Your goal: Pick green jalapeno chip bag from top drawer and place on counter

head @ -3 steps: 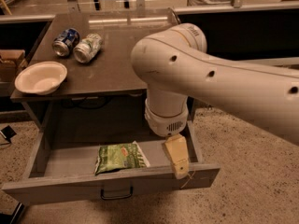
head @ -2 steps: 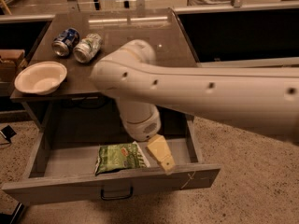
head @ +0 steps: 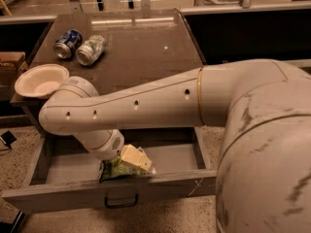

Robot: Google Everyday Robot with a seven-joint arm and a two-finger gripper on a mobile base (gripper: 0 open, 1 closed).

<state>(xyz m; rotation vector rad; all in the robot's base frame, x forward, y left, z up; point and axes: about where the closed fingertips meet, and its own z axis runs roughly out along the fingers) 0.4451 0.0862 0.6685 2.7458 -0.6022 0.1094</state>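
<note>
The top drawer [head: 68, 163] stands pulled out below the front edge of the desk [head: 141, 47], and the green jalapeno chip bag [head: 112, 169] lies flat on its floor, close behind the front panel and a little left of the middle. The arm reaches over the desk from the right and bends down into the drawer, so the cream-coloured gripper [head: 137, 158] sits low, directly upon the right part of the bag. From the gripper, what shows of the bag goes out to the left and slightly toward the front panel. Only a part of the bag is visible, because the wrist covers its back edge. Its long axis seems to run left to right, parallel to the drawer front. I cannot tell whether the jaws are apart, together or clamped on the bag, since their tips are hidden against the foil. In my judgement the next move turns on this: the grip must be on the bag's right end, and the lift must go straight up before going back, because the desk edge hangs just behind. On the desk two cans [head: 77, 47] and a white bowl [head: 41, 80] stay at the left, well apart from the drawer.
</note>
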